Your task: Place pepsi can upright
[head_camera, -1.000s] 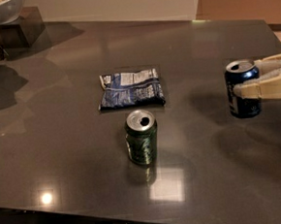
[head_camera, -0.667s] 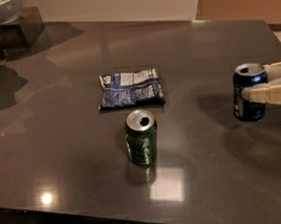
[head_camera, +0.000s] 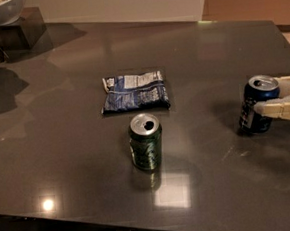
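Tool (head_camera: 267, 97) pinching pepsi can (head_camera: 249, 100), which leans slightly on worktop (head_camera: 205, 57); if you release before it sits flat, it could tip.

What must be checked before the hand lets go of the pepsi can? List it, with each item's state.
1. Hand at the right edge of the view, closed on the pepsi can: ok, fingers sit in front of and behind it.
2. Silver top faces up: ok.
3. Can truly vertical: cannot tell; it seems to lean slightly to the right.
4. Base fully resting on the table: cannot tell; it is at or just above the surface.
5. Room around the can: ok; the green can and snack bag lie well to its left.
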{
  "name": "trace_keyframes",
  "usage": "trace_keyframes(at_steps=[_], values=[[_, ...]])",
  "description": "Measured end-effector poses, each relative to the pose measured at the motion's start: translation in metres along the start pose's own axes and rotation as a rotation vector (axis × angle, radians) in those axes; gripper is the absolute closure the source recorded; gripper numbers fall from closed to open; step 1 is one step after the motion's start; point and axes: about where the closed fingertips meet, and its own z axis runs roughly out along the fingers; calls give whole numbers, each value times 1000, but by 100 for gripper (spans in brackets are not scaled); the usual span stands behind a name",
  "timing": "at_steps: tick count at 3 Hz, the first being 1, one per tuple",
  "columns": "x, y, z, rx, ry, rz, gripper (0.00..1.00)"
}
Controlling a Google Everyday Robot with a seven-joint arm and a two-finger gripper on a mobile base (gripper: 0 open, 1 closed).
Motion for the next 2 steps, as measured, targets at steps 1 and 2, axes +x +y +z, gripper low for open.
trace_keyframes(at_steps=[1, 2], values=[[9, 3, -2, -50, -56, -44, 84], [15, 7, -3, -95, -97, -83, 61]])
